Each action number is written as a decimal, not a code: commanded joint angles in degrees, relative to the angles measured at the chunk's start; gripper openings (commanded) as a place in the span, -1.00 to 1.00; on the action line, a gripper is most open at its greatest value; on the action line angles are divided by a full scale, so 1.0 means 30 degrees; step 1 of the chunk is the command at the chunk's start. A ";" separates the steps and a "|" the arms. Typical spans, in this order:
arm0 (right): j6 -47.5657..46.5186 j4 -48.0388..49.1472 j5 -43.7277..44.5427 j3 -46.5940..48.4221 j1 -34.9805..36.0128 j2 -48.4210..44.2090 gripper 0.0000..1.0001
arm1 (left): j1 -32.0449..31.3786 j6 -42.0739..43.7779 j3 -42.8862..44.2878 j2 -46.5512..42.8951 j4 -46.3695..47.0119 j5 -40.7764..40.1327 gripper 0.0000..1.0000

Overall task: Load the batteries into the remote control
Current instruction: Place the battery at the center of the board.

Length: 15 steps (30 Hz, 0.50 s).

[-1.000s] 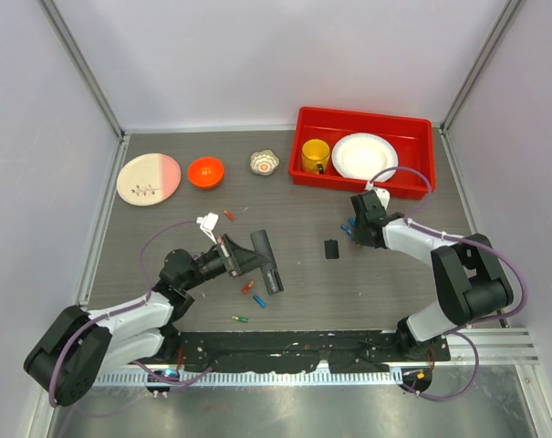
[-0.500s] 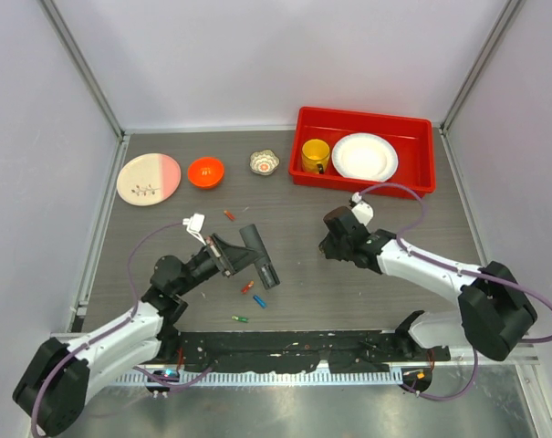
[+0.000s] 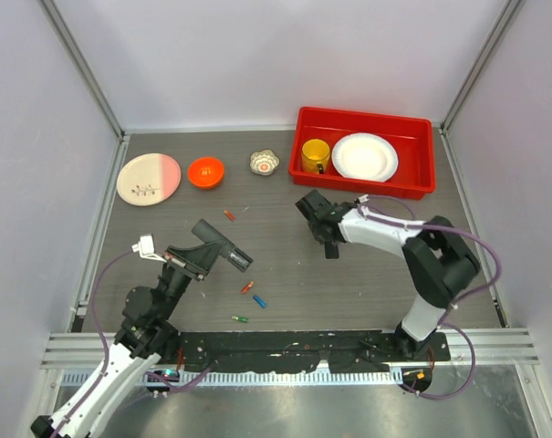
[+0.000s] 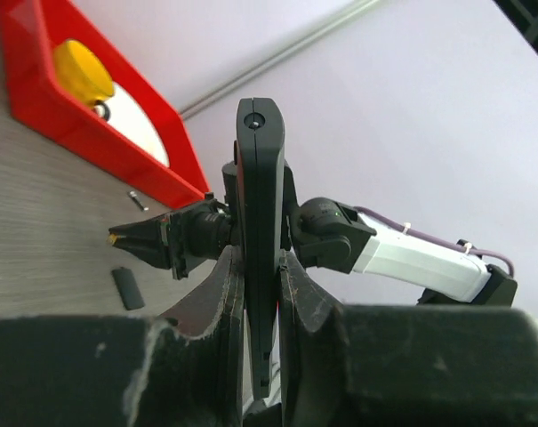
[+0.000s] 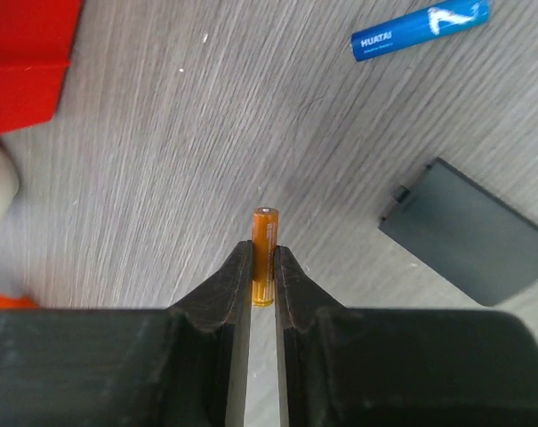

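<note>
My left gripper [image 3: 207, 251] is shut on the remote control [image 3: 223, 246], a long black bar held tilted above the table; in the left wrist view the remote control [image 4: 260, 222] stands edge-on between the fingers [image 4: 222, 294]. My right gripper [image 3: 306, 203] is shut on an orange battery [image 5: 264, 253] that sticks out past the fingertips [image 5: 240, 276], just over the table. Loose batteries lie below: red [image 3: 228, 215], orange [image 3: 247, 286], blue [image 3: 259, 301], green [image 3: 240, 318], and a blue battery [image 5: 420, 29] near the right gripper.
A small black flat piece [image 3: 331, 248] lies by the right gripper. A red bin [image 3: 412, 137] at the back right holds a yellow cup [image 3: 315, 155] and white plate [image 3: 364, 156]. At the back left stand a pink-white plate [image 3: 148, 178], orange bowl [image 3: 205, 172] and small cup [image 3: 265, 162].
The left arm has lifted the remote control and drawn it left and slightly toward the back. The right gripper has carried the orange battery left and toward the back.
</note>
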 commanded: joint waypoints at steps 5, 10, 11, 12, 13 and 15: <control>0.2560 -0.2754 0.2141 0.3341 -0.0036 0.3141 -0.98 | 0.0054 0.0896 0.0406 -0.0958 -0.3598 -0.0800 -0.99; 0.1739 -0.3807 0.2231 0.4279 -0.0036 0.3904 -0.95 | 0.0053 0.0955 0.0348 -0.0020 -0.2633 -0.0359 -0.99; 0.1534 -0.3809 0.2231 0.4338 -0.0036 0.3992 -0.78 | 0.0054 0.0897 0.0319 0.0155 -0.2428 -0.0271 -0.99; 0.1039 -0.3693 0.2144 0.4367 -0.0036 0.4080 -0.70 | 0.0054 0.0896 0.0260 0.0447 -0.2107 -0.0212 -0.99; 0.0773 -0.3604 0.2143 0.4339 -0.0065 0.4081 -0.65 | 0.0025 0.0896 0.0202 0.0595 -0.1900 -0.0154 -0.99; 0.0508 -0.3371 0.2055 0.4135 -0.0036 0.4052 -0.59 | 0.0053 0.0838 0.0172 0.0917 -0.1636 -0.0037 -0.99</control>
